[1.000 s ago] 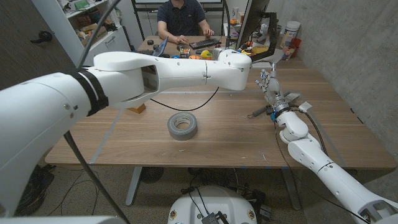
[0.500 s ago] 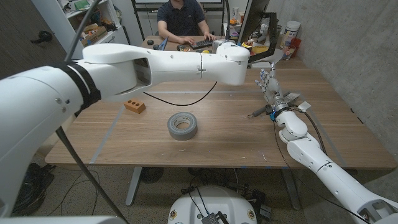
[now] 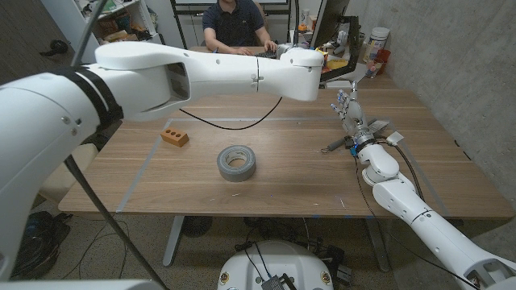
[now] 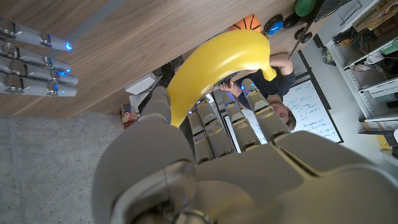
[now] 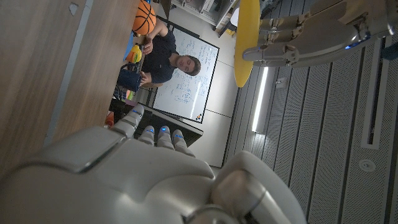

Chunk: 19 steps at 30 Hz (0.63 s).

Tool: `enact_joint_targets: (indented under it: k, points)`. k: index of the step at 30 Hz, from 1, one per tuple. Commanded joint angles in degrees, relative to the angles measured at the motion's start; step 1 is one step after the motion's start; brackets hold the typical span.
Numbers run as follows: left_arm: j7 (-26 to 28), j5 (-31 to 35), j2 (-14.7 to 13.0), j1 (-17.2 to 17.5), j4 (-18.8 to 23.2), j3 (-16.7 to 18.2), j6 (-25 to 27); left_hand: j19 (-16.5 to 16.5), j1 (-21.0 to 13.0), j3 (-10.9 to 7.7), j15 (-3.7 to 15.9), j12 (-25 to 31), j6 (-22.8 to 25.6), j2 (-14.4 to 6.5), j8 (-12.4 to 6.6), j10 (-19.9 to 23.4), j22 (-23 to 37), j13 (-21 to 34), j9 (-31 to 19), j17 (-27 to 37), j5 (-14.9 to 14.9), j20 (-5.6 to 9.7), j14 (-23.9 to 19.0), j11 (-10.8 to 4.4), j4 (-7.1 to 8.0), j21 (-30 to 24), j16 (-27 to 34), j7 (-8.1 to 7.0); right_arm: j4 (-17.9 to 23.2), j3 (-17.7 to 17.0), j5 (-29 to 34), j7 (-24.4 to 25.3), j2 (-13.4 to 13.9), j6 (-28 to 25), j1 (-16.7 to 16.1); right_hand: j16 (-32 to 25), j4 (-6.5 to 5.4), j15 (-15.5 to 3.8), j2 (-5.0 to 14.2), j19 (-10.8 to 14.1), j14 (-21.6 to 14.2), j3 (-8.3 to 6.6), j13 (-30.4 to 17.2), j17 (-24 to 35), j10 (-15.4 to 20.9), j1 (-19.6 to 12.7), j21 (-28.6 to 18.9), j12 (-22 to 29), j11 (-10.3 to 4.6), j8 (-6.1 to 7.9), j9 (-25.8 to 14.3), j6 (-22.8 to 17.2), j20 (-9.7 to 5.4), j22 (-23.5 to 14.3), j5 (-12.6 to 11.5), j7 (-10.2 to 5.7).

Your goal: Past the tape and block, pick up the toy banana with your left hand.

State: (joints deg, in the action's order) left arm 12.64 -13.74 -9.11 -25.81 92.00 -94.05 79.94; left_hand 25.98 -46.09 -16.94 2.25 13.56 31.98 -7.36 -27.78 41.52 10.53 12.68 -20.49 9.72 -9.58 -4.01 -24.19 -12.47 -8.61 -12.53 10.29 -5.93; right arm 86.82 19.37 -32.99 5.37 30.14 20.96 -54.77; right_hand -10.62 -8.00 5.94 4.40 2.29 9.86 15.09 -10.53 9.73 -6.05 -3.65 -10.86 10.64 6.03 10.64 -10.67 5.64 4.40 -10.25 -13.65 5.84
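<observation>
- Nearest me on the wooden table (image 3: pixel 266 193), the roll of grey tape (image 3: pixel 237 163) lies flat, close to the front edge.
- Just beyond it and off to my left sits the orange block (image 3: pixel 174 136), well apart from the tape.
- Over on my right, my right hand (image 3: pixel 351 114) stands near the table's right side with its fingers reaching up and apart, and there's nothing in it.
- My left arm (image 3: pixel 201 76) stretches high across the table toward the far edge.
- And there it is: my left hand (image 4: pixel 205 140) has the toy banana (image 4: pixel 214 65) in its grip, fingers curled around the yellow curve, thumb on one side, the rest on the other.
- From my right wrist the banana (image 5: pixel 248 43) hangs in the air, off the table, in my left hand (image 5: pixel 298 31).
- Farthest back, a person (image 3: pixel 235 24) sits at a keyboard (image 3: pixel 266 53) behind the table.
</observation>
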Motion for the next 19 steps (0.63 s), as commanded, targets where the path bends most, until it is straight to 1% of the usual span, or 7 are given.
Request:
enact_joint_targets:
  k: [1, 6, 8, 11, 19]
  points:
    - [14.04, -18.93, 2.26, -5.47, -2.87, -3.6, 0.05, 0.32, 0.08, -1.07, -0.27, -0.23, 13.89, -0.49, -0.41, 0.29, 0.18, 0.16, -0.47, 0.18, -0.44, -0.38, -0.24, -0.22, 0.68, 0.06, -0.02, -5.15, 0.17, -0.14, -0.12, -0.1, 0.08, 0.33, -0.23, -0.3, -0.08, 0.26, 0.56, 0.02, 0.09, 0.49, -0.09, 0.25, -0.01, -0.09, -0.43, 0.28, -0.17, 0.41, -0.17, -0.12, 0.48, -0.18, -0.52, -0.16]
    - [13.67, -18.82, 2.67, -5.43, -3.63, -3.73, 0.05, 0.33, 0.15, -1.2, -0.23, -0.29, 13.88, -0.55, -0.44, 0.27, 0.19, 0.23, -0.62, 0.18, -0.44, -0.31, -0.29, -0.22, 0.72, 0.05, 0.0, -5.09, -0.04, -0.18, -0.25, -0.17, 0.0, 0.39, -0.19, -0.31, -0.08, 0.25, 0.57, -0.01, 0.08, 0.5, -0.09, 0.25, 0.02, -0.1, -0.41, 0.29, -0.15, 0.41, -0.17, -0.13, 0.52, -0.18, -0.52, -0.15]
    - [13.16, -18.32, 2.8, -5.31, -3.86, -3.71, 0.05, 0.31, 0.19, -1.27, -0.26, -0.33, 13.83, -0.56, -0.42, 0.27, 0.2, 0.26, -0.68, 0.18, -0.44, -0.37, -0.25, -0.22, 0.72, 0.05, -0.01, -5.31, -0.13, -0.19, -0.26, -0.21, -0.02, 0.45, -0.15, -0.3, -0.08, 0.31, 0.57, 0.0, 0.11, 0.51, -0.09, 0.25, -0.01, -0.11, -0.42, 0.27, -0.13, 0.41, -0.17, -0.12, 0.54, -0.18, -0.53, -0.13]
    - [12.48, -17.37, 2.76, -5.06, -3.82, -3.54, 0.05, 0.31, 0.25, -1.35, -0.24, -0.37, 13.9, -0.54, -0.4, 0.25, 0.2, 0.3, -0.67, 0.18, -0.44, -0.36, -0.27, -0.22, 0.73, 0.05, 0.0, -5.11, -0.31, -0.18, -0.28, -0.3, -0.05, 0.5, -0.06, -0.3, -0.08, 0.27, 0.57, 0.01, 0.11, 0.52, -0.09, 0.25, -0.03, -0.12, -0.42, 0.27, -0.14, 0.41, -0.17, -0.11, 0.54, -0.18, -0.53, -0.13]
    - [10.74, -15.44, 2.96, -4.64, -4.2, -3.24, 0.05, 0.4, 0.28, -1.5, -0.1, -0.45, 14.03, -0.4, -0.31, 0.38, 0.19, 0.3, -0.58, 0.16, -0.43, -0.25, -0.32, -0.22, 0.64, 0.03, 0.0, -5.36, -0.51, -0.26, -0.28, -0.32, -0.11, 0.69, 0.09, -0.3, -0.08, 0.32, 0.59, 0.05, 0.11, 0.53, -0.09, 0.25, -0.01, -0.13, -0.44, 0.28, -0.12, 0.4, -0.17, -0.1, 0.55, -0.18, -0.53, -0.13]
